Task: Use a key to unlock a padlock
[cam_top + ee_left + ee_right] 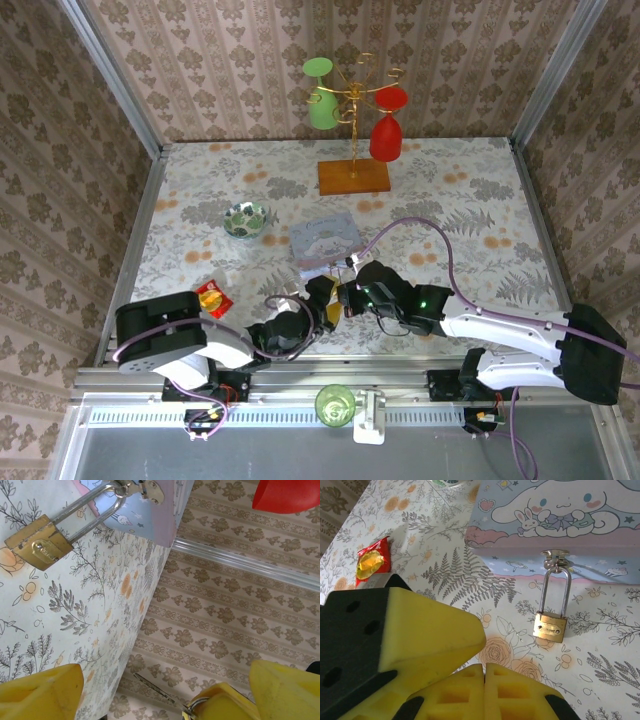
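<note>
I see padlock (550,626) hooked through box (545,530) clasp (556,556), body flat on worktop (445,580). My right hand (484,679) pressed together near it; left hand (165,692) spread wide.

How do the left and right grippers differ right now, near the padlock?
The left gripper has its jaws wide apart; the right gripper has its pads pressed together. The left gripper sees the padlock tilted, off to one side; the right gripper sees it upright, ahead. Both have yellow pads, and neither touches the padlock.
</note>
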